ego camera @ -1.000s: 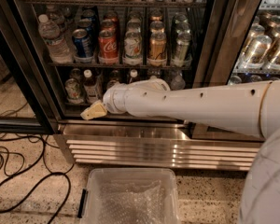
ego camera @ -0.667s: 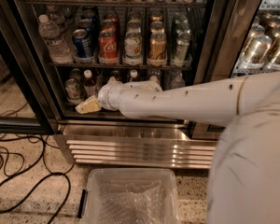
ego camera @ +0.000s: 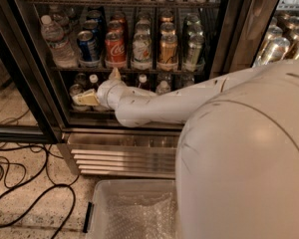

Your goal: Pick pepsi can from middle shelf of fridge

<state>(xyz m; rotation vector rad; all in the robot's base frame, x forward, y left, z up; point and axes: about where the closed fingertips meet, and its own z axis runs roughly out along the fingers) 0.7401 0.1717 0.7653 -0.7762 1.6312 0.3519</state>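
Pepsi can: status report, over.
Hand low, at bottom-shelf bottles, below middle wire rack. Small blue aluminium Pepsi can upright on that rack, untouched. Red Coca-Cola can close beside it.

Pincer (ego camera: 98, 87) is in front of the shelves (ego camera: 125, 153), just under the middle shelf (ego camera: 144, 69) before the lower bottles, fingers spread apart. Pepsi can (ego camera: 88, 48) stands upright on that shelf above it, between a water bottle (ego camera: 55, 40) and a red Coca-Cola can (ego camera: 115, 49). Clear plastic bin (ego camera: 134, 208) sits on the floor out front.
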